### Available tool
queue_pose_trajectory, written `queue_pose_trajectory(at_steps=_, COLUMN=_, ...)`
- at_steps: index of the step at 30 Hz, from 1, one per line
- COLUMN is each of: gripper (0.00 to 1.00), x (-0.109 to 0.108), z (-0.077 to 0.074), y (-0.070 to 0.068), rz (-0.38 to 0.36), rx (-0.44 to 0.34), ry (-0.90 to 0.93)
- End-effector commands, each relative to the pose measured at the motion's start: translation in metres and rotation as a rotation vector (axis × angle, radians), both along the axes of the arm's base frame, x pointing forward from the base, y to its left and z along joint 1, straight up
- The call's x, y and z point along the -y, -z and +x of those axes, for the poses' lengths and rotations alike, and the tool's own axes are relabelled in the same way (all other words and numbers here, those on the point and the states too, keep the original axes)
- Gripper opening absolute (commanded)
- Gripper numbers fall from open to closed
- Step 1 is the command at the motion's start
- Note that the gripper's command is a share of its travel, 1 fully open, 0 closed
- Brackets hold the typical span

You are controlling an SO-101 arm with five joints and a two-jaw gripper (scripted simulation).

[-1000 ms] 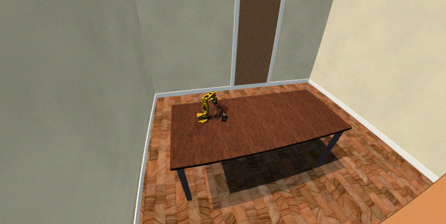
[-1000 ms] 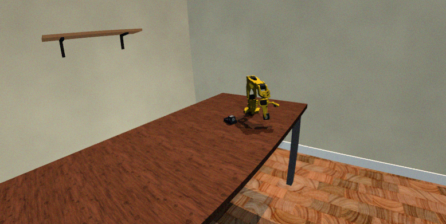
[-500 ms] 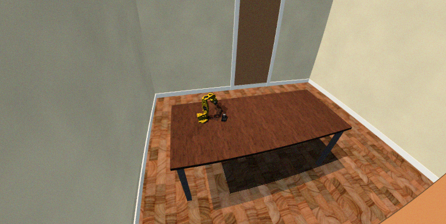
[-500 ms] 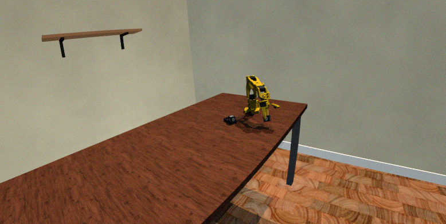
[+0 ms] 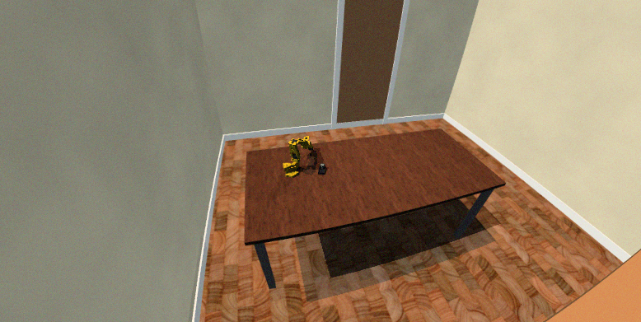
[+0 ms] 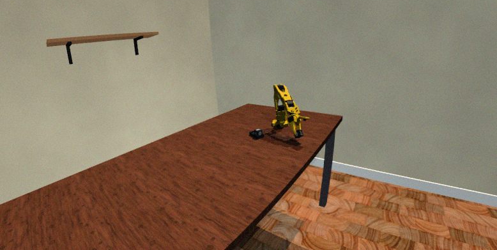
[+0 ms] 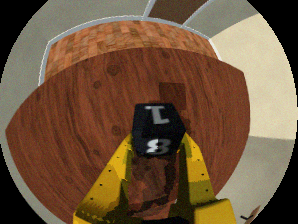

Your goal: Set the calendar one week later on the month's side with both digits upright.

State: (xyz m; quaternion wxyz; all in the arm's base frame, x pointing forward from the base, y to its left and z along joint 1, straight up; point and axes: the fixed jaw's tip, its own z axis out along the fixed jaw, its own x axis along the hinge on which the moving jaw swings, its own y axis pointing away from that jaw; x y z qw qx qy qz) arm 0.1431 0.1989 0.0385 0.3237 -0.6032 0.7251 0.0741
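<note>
Showing a pale 1 on one face and a pale 8 on the face next to it, a black cube sits between the fingertips of the yellow gripper, which is clamped on it. In the wrist view both digits look turned away from upright, the 1 on the farther face and the 8 on the nearer. The exterior view has the cube raised above the table, beside the tray and apart from it.

The small dark tray rests on the tabletop with the other cube in it; its marking is too small to read. The yellow arm stands near the tray, bent over at the top with its gripper end hanging down, and its shadow falls on the wood.

Farther out, a wooden shelf on black brackets is fixed to one wall, and a brown door in a pale frame stands beyond the table.
</note>
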Motion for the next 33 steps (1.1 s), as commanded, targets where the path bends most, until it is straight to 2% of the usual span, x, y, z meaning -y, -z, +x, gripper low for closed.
queue_pose_trajectory(at_steps=1, gripper=0.0, x=-0.012, z=0.004, y=-0.014, rz=0.224, rx=0.066, ry=0.068)
queue_pose_trajectory(at_steps=7, gripper=0.0, x=-0.01, z=0.001, y=-0.02, rz=0.418, rx=0.052, ry=0.162)
queue_pose_trajectory(at_steps=12, gripper=0.0, x=-0.006, z=-0.002, y=-0.026, rz=0.545, rx=0.035, ry=0.213)
queue_pose_trajectory(at_steps=14, gripper=0.0, x=-0.006, z=-0.002, y=-0.026, rz=0.545, rx=0.035, ry=0.213)
queue_pose_trajectory(at_steps=18, gripper=0.0, x=-0.004, z=-0.004, y=-0.029, rz=0.615, rx=0.023, ry=0.238)
queue_pose_trajectory(at_steps=22, gripper=0.0, x=-0.002, z=-0.006, y=-0.031, rz=0.655, rx=0.016, ry=0.251)
queue_pose_trajectory(at_steps=33, gripper=0.0, x=-0.001, z=-0.007, y=-0.032, rz=0.671, rx=0.013, ry=0.256)
